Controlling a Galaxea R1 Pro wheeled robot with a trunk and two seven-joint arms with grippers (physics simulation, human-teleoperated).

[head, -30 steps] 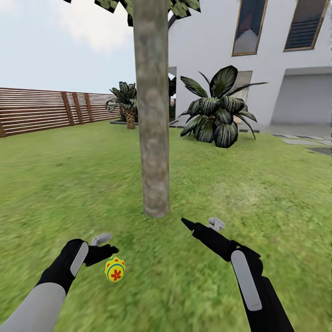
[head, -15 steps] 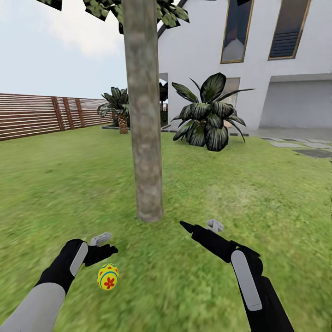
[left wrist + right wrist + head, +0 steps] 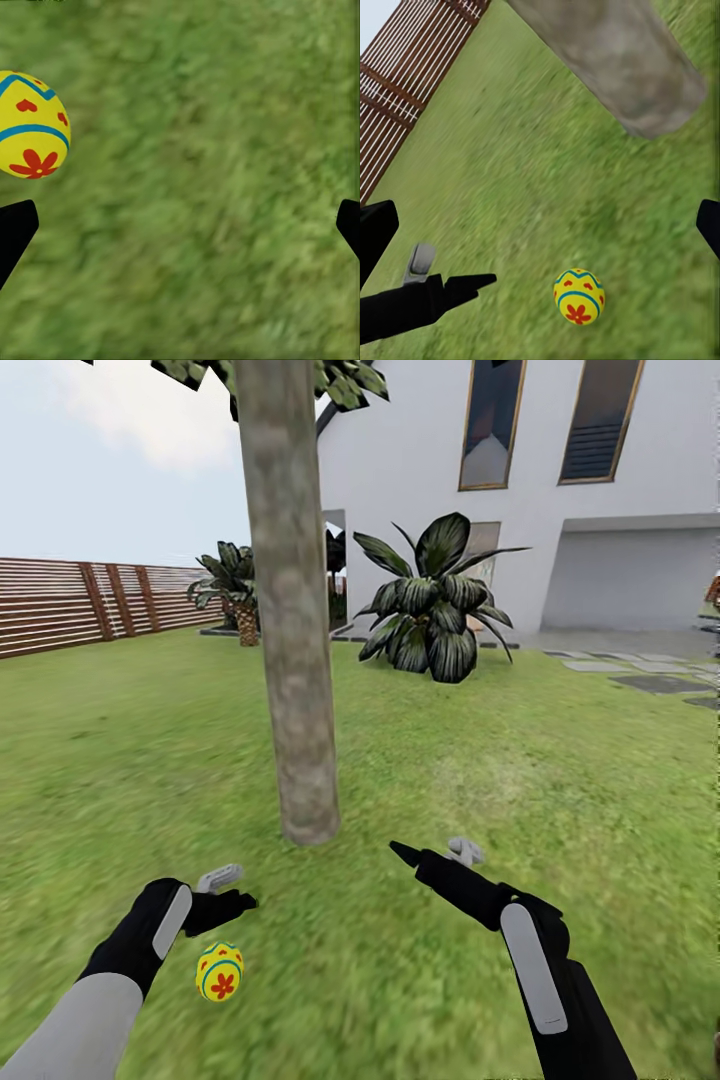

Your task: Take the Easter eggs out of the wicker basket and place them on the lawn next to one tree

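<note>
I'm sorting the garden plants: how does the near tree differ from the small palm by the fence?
The tree has a tall, smooth grey-brown trunk; the palm is short with a scaly brown one. The tree's leaves sit high overhead, the palm's fronds low. Both stand on the lawn.

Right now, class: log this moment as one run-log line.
egg: on lawn, near tree | left tool: open, empty, above egg | right tool: open, empty

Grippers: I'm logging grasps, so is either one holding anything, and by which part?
Nothing held. Left gripper and right gripper are open; the egg lies on the lawn.
</note>
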